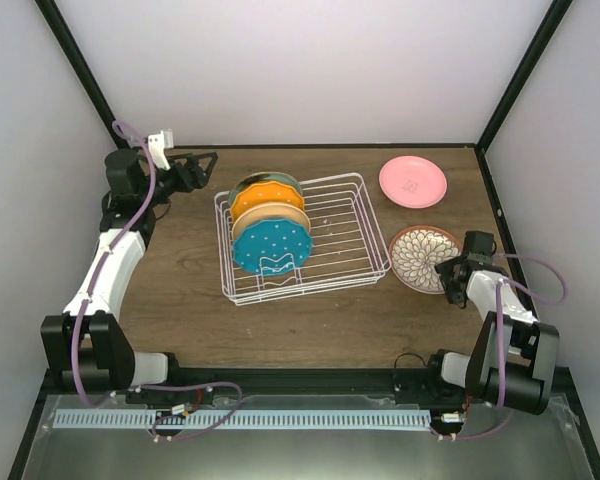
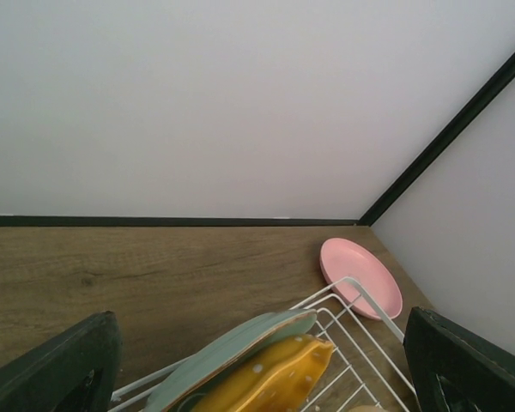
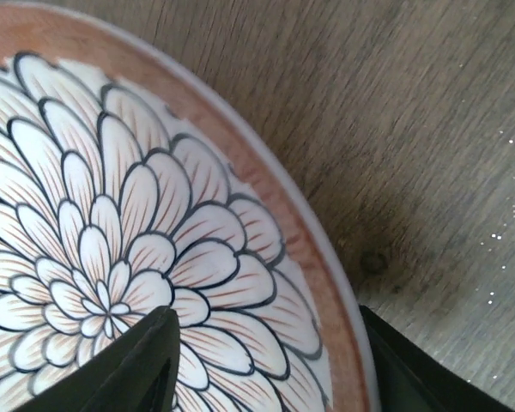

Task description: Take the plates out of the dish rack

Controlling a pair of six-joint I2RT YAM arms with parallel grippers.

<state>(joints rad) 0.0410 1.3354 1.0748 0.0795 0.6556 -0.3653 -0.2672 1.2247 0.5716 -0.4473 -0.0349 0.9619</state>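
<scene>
From above, the dish rack (image 1: 325, 262) stands mid-table with four plates upright in its left half, front to back: the white-dotted teal plate (image 1: 272, 245), the pale yellow-orange plate (image 1: 271, 217), the scalloped orange plate (image 1: 268, 194) and the sage green plate (image 1: 248, 181). The left end effector (image 1: 208, 169) hovers just beyond the rack's far left corner, its jaws spread wide and pointing toward the green plate, holding nothing. On the bare table (image 1: 190, 300), to the right of the rack, the pink plate (image 1: 413, 182) lies flat near the far edge. The brown-floral plate (image 1: 421, 257) lies flat nearer, just beside the rack's right side. The right end effector (image 1: 450, 273) sits at that plate's near right rim. In the left wrist view, the two dark fingers (image 2: 56, 369) stand far apart at the lower corners. Between them the green plate's rim and the dotted orange plate lean against each other, with rack wires beside them. The pink plate is beyond the rack's corner, close to the right wall. In the right wrist view, the floral plate fills the left of the frame and wood grain shows to the right. The fingers (image 3: 137, 369) are parted and straddle the rim, one over the petal pattern and the other over the table. Whether either finger touches the plate cannot be told.
</scene>
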